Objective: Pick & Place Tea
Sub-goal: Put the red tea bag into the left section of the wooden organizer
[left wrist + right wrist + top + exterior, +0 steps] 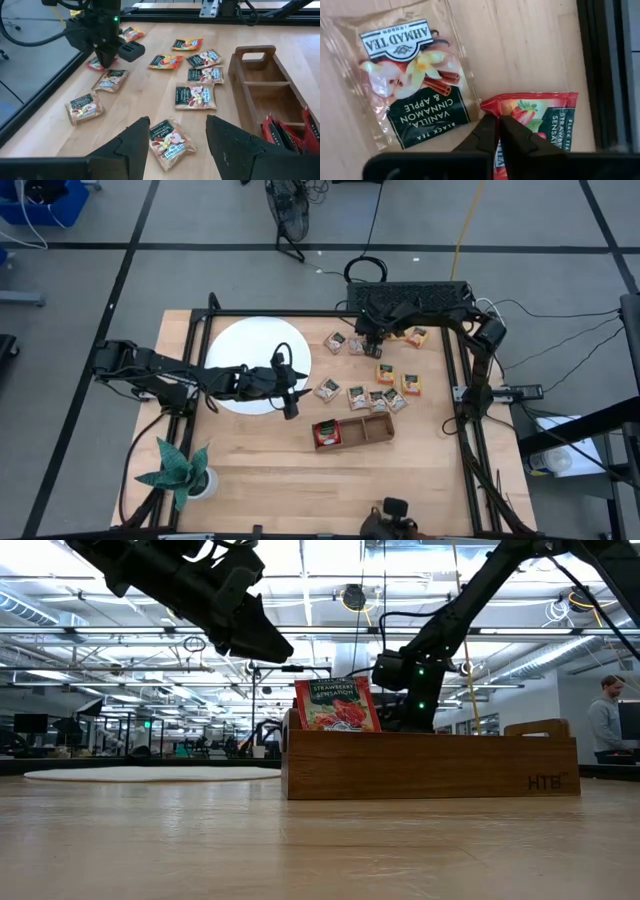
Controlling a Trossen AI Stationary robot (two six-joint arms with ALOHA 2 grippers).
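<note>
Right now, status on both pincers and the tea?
Right pincer shut on red strawberry sachet, table's far side. Left pincer open above vanilla sachet. Nothing blocking.

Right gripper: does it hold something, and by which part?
The right gripper is shut on a red strawberry tea sachet, pinching its edge. The left gripper is open, holding nothing.

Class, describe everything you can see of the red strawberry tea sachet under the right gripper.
The red strawberry sachet is a small, flat, glossy square wrapper printed with strawberries and white lettering. It lies on the wooden table near its far edge, beside a tan vanilla-cinnamon-apple sachet. The right gripper, its fingers shut together, presses on or pinches the wrapper's edge.
</note>
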